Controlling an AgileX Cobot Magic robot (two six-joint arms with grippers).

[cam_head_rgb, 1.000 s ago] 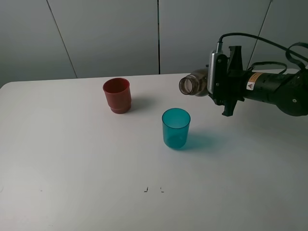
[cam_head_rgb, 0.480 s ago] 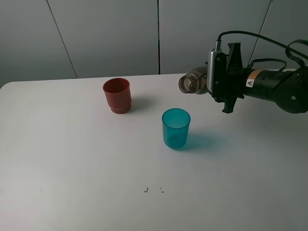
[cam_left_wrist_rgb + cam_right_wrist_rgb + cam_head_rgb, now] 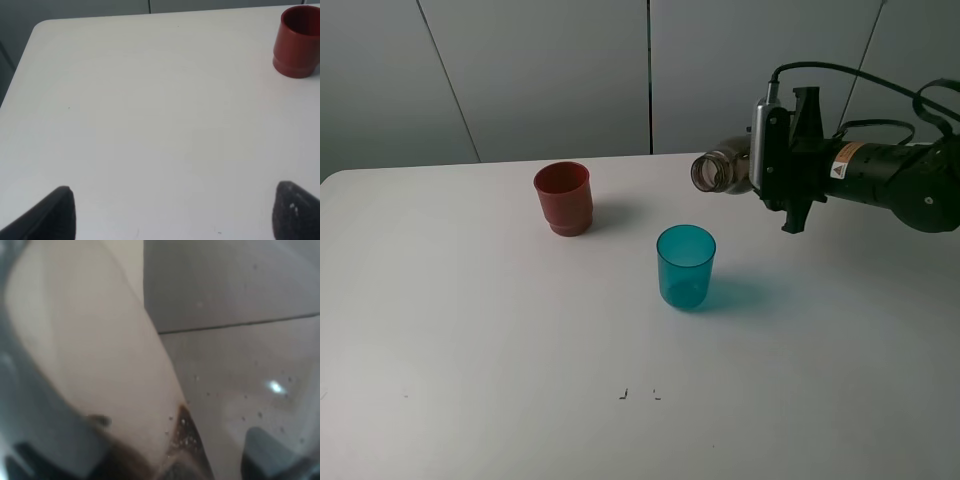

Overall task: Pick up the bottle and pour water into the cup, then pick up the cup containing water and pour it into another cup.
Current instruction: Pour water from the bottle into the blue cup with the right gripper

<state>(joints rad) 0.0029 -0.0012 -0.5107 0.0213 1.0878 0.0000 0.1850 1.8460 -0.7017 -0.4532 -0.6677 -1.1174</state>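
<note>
Three cameras
One looks down over the table (image 3: 470,330); left wrist shares the red cup (image 3: 299,42); right wrist crowds the bottle (image 3: 722,170).

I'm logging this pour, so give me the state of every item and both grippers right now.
bottle: in the air, tipped on its side, uncapped.
teal cup: upright on the table, water not discernible.
red cup: upright on the table, apart from the teal cup.
right gripper: shut on the bottle.
left gripper: open, holding nothing.
</note>
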